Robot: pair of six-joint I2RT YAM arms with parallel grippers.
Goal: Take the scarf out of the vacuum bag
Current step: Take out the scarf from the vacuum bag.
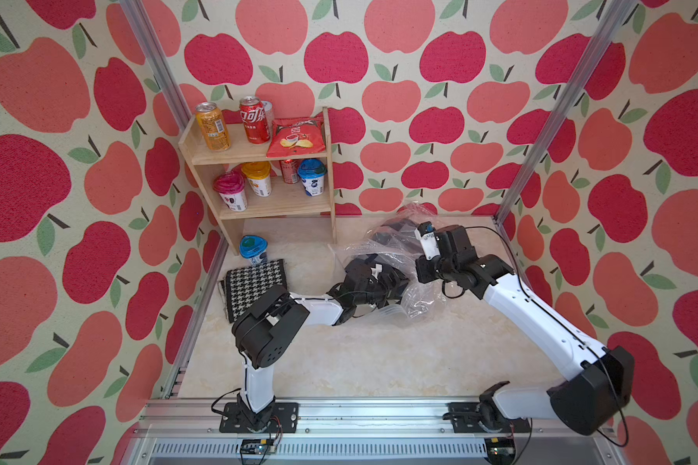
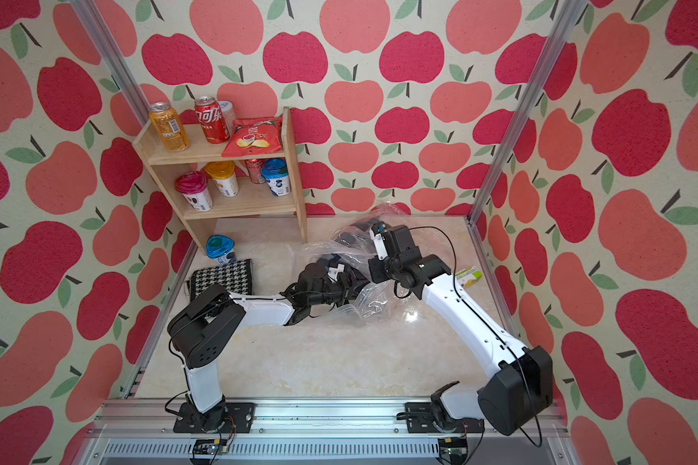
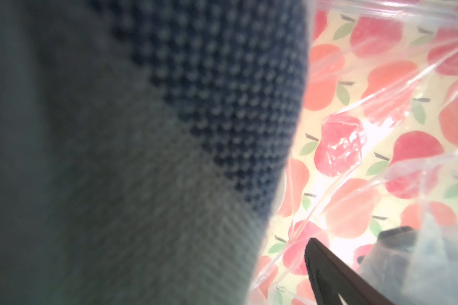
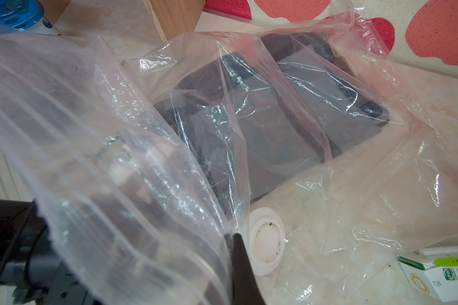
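toward the far right of the table (image 1: 379, 362), grasp stage: left gripper (image 1: 391, 275) inside the vacuum bag (image 1: 351, 253), jaws wide apart, close beside the scarf (image 3: 169, 132) lying in it. right gripper (image 4: 234, 236) clamped on the bag's mouth edge, holding it up. next, probably: close on the knit, pull out.

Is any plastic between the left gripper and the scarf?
Nothing visible does. In the left wrist view the dark blue-and-grey knitted scarf shows bare, close up; the transparent crinkly plastic vacuum bag lies beyond it.
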